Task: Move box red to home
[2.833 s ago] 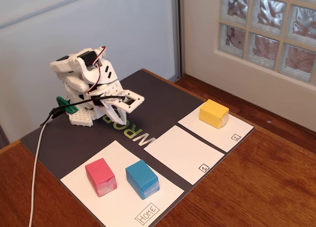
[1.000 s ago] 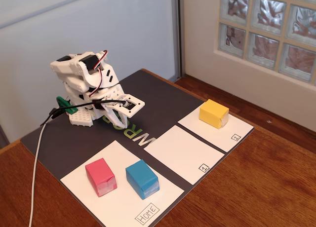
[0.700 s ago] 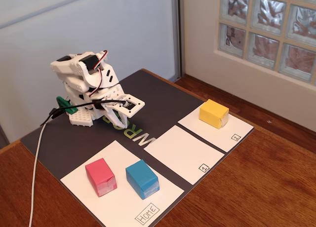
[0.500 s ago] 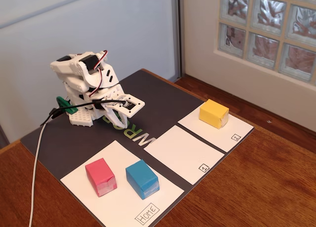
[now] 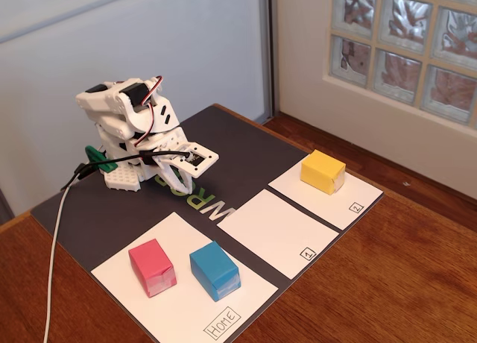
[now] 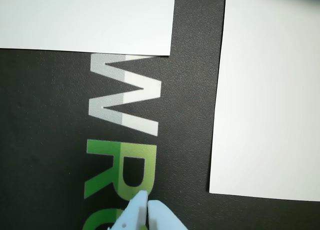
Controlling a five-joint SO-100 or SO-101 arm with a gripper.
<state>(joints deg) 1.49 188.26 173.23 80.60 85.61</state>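
The red box [image 5: 152,267] rests on the left part of the home sheet [image 5: 179,307], whose "HOME" label sits at its near corner. My gripper [image 5: 181,183] hangs folded close to the arm's base at the back of the dark mat, well apart from the box. In the wrist view the gripper [image 6: 146,202] is shut, its pale fingers pressed together with nothing between them, just above the mat's green lettering. That view shows no box.
A blue block [image 5: 215,270] stands on the home sheet right of the red box. A yellow block [image 5: 323,171] sits on sheet "2" [image 5: 350,201]; sheet "1" [image 5: 276,231] lies between. A white cable [image 5: 52,268] runs off the mat's left side.
The gripper head dipped slightly lower since the earliest frame. Over the last second nothing has moved.
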